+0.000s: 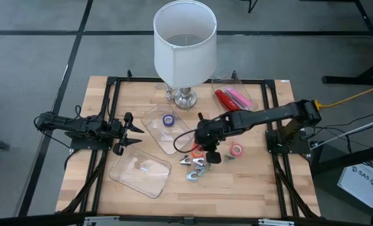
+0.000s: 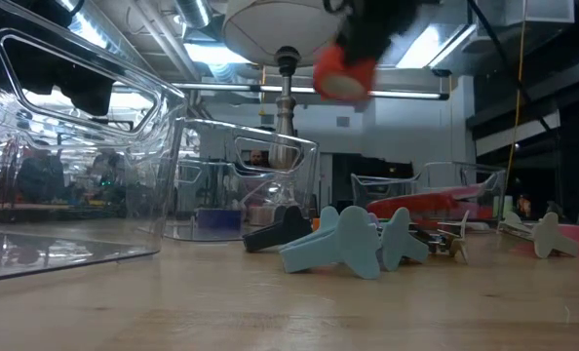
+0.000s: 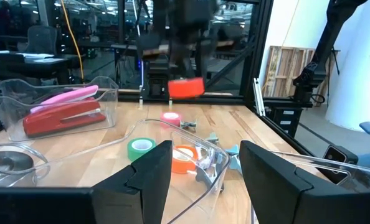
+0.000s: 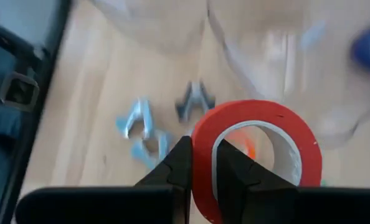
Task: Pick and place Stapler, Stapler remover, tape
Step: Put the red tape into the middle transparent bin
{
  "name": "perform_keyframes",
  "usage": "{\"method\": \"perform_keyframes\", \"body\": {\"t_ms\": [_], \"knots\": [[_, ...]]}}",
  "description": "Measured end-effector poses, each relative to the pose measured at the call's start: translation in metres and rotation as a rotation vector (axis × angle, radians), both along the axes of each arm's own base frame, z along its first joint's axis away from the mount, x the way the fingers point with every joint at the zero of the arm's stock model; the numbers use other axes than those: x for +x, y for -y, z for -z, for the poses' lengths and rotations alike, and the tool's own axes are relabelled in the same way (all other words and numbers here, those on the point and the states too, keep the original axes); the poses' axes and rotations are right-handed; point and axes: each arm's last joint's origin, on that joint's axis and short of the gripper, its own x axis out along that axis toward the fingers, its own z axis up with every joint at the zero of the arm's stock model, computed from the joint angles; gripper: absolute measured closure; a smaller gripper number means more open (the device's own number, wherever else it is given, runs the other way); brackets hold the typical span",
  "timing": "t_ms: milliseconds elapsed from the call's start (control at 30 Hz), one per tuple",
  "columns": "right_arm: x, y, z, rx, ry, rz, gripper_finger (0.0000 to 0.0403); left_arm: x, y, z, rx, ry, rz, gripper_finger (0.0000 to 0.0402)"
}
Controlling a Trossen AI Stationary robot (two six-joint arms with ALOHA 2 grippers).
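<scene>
We see a blue tape roll (image 1: 168, 120) in the middle clear tray (image 1: 154, 130); staplers (image 1: 232, 98) in the far tray (image 1: 260, 97). Right claw (image 4: 202, 163) grips a red tape roll (image 4: 260, 155) above the desk (image 1: 249, 188). Left claw (image 1: 134, 134) open, idle.

one tape roll (image 1: 168, 120) lies in the middle tray (image 1: 154, 130); the staplers (image 1: 231, 98) lie in the tray (image 1: 252, 88) right of the lamp (image 1: 184, 44).

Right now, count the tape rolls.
5: red roll in the right gripper, blue roll in the middle tray, pink roll, green roll and orange roll on the table. Others may be hidden.
</scene>
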Motion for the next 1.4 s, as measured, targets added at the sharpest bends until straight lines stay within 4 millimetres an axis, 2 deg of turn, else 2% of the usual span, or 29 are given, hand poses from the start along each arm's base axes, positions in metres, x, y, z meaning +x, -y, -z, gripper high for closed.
{"method": "perform_keyframes", "body": {"t_ms": [233,500,700,933,1167,1400], "knots": [[0.020,-0.001,-0.019,-0.055,0.308,-0.113,0.0360,0.000,0.000,0.000,0.000,0.000,0.000,0.0217],[0.050,0.010,-0.007,-0.073,0.485,-0.083,0.0358,0.000,0.000,0.000,0.000,0.000,0.000,0.0217],[0.067,0.019,0.022,-0.078,0.451,-0.053,0.0358,0.000,0.000,0.000,0.000,0.000,0.000,0.0217],[0.076,0.032,0.052,-0.139,0.351,0.018,0.0358,0.000,0.000,0.000,0.000,0.000,0.000,0.0217],[0.082,0.051,0.071,-0.132,0.301,0.086,0.0357,0.000,0.000,0.000,0.000,0.000,0.000,0.0217],[0.084,0.054,0.073,-0.123,0.302,0.105,0.0336,0.000,0.000,0.000,0.000,0.000,0.000,0.0217]]}}
